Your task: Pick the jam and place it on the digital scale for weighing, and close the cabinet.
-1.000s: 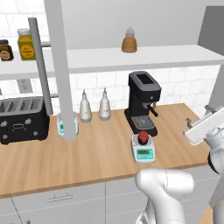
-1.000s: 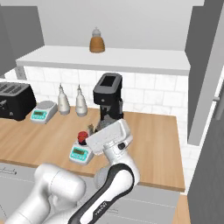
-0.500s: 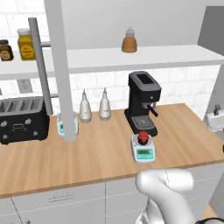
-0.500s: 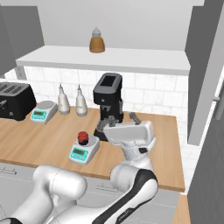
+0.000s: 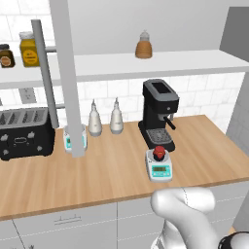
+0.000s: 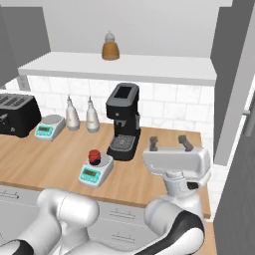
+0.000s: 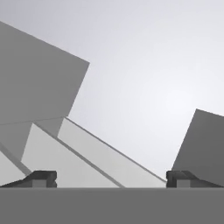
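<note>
The jam, a tiny dark jar with a red lid, sits upright on the round platter of the digital scale, near the front edge of the wooden counter and just before the black coffee machine. The gripper hangs raised near the counter's right end, fingers spread wide, holding nothing. The cabinet door stands open.

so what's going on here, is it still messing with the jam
No. The jam already sits on the digital scale in front of the coffee machine. The gripper is open and empty, raised to the right of the counter with its fingers pointing up. The cabinet door stands open, so closing it is what remains.
</note>
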Robot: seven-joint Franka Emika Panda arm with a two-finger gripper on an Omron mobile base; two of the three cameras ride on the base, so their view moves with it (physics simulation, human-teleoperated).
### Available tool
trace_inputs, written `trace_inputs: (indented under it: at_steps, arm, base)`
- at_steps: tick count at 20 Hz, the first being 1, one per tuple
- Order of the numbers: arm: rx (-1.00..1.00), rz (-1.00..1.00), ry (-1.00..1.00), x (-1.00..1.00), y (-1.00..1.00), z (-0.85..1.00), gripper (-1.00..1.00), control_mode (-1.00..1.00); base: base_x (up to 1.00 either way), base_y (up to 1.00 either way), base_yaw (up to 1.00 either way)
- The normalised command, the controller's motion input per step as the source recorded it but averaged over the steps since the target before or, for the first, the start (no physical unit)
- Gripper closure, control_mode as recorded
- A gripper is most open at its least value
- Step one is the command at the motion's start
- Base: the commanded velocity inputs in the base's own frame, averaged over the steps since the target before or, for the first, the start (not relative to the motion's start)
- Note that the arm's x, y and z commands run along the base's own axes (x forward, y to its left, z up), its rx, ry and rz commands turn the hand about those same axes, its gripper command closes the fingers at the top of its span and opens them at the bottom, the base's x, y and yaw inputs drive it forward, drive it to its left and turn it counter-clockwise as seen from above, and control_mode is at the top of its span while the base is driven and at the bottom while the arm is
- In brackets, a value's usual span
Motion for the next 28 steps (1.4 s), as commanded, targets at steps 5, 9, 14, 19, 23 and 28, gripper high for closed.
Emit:
trace_inputs:
  at_steps: [5,9,14,19,23,28]
  arm:
    - [0.04,-0.02,-0.02,0.15,-0.30,-0.19,-1.00,-1.00]
    - [0.06,-0.02,0.09,0.36,-0.55,-0.07,-1.00,-1.00]
    - [0.05,-0.09,0.22,-0.01,-0.72,0.00,-1.00,-1.00]
    - [0.00,-0.23,0.32,0.03,-0.59,-0.01,-1.00,-1.00]
    - [0.00,-0.16,0.16,-0.17,-0.31,-0.24,-1.00,-1.00]
    - [0.00,-0.08,0.08,-0.08,-0.04,-0.39,-1.00,-1.00]
  base:
    - [0.00,0.00,0.00]
    - [0.00,0.00,0.00]
    - [0.00,0.00,0.00]
    - [0.00,0.00,0.00]
    - [0.00,0.00,0.00]
    - [0.00,0.00,0.00]
